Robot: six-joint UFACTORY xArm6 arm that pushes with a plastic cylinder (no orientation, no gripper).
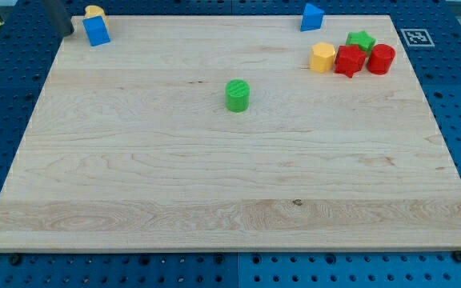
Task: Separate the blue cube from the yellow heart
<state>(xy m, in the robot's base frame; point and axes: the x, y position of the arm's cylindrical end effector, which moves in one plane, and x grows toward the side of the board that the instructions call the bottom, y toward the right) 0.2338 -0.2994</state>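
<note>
- The blue cube (pixel 97 31) was found at the board's far left corner, in the view's top left, touching the yellow heart (pixel 94 12) behind it.
- Both were judged light, rigid and easily slid; contact on the cube's side face nearest the heart was advised, no gripping being possible.
- The heart was largely hidden by the cube.
- The tip (pixel 68 34) was seen blurred just left of the cube, the rod cropped above; contact could not be determined.
- The wooden board (pixel 214 184) was noted flat.
</note>
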